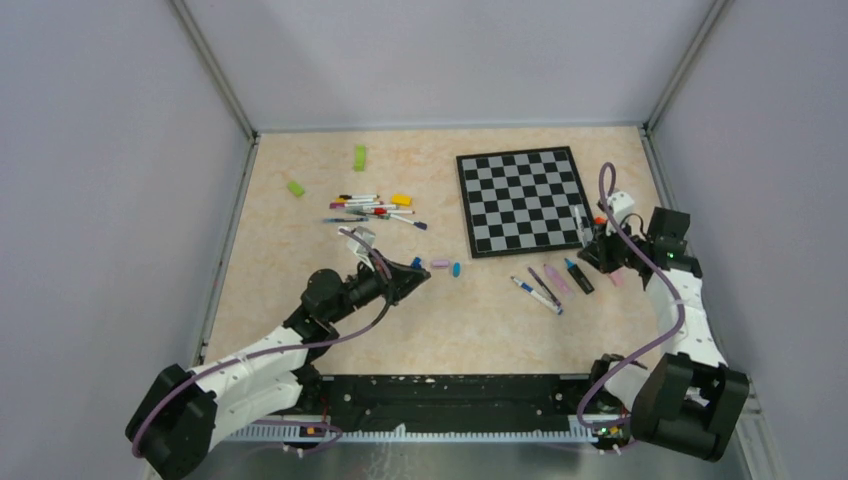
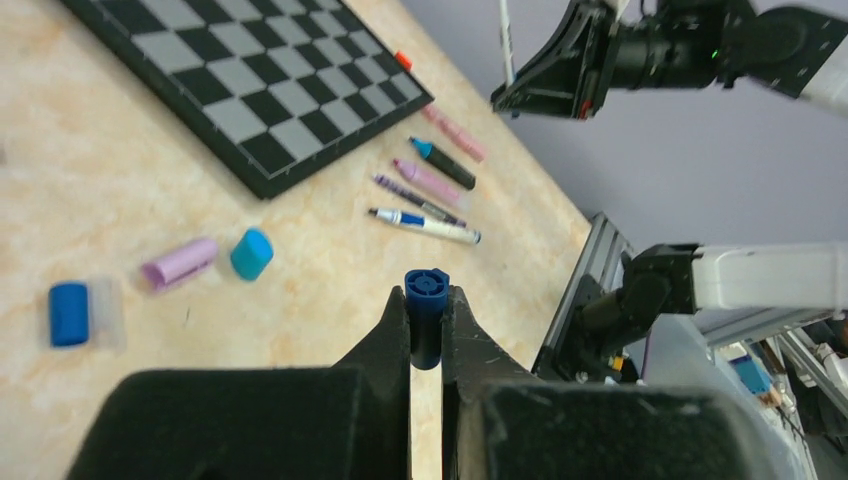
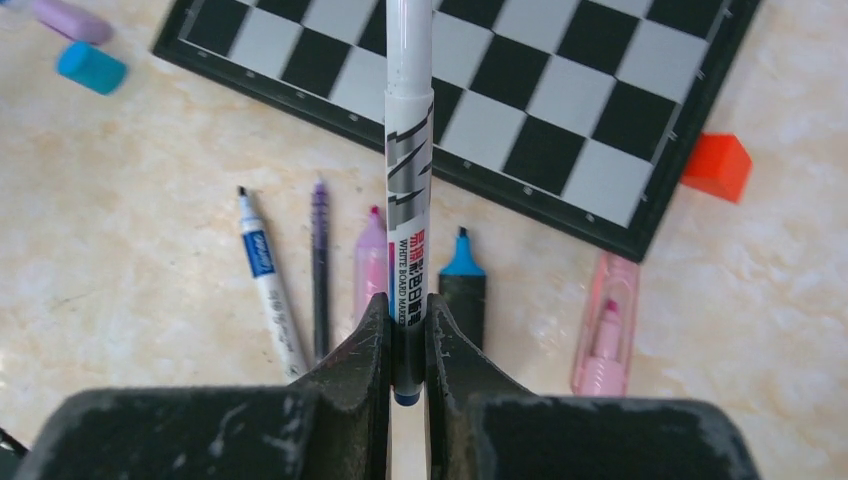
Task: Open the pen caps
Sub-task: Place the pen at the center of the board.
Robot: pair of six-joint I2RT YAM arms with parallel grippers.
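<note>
The left gripper (image 2: 427, 300) is clamped on a short dark-blue plastic pen cap (image 2: 427, 325), which stands upright between its black fingers above the beige table (image 2: 80, 170). Over by the black-and-grey chessboard (image 3: 560, 100), the right gripper (image 3: 405, 300) pinches a white whiteboard marker pen (image 3: 409, 150) near its blue tail end. A row of uncapped pens (image 3: 320, 270) lies on the table beneath it.

Dark blue pen cap (image 2: 427, 340): off its pen, upright, clamped in the left gripper (image 2: 427, 297). White whiteboard marker (image 3: 409, 150): upright, clamped in the right gripper (image 3: 407, 302). Blue cap (image 2: 69, 313), lilac cap (image 2: 180, 263) and teal cap (image 2: 251, 253) lie loose, near together. Four uncapped pens (image 3: 320, 260) lie side by side. Remaining pens (image 1: 370, 208) are clustered, well apart.
</note>
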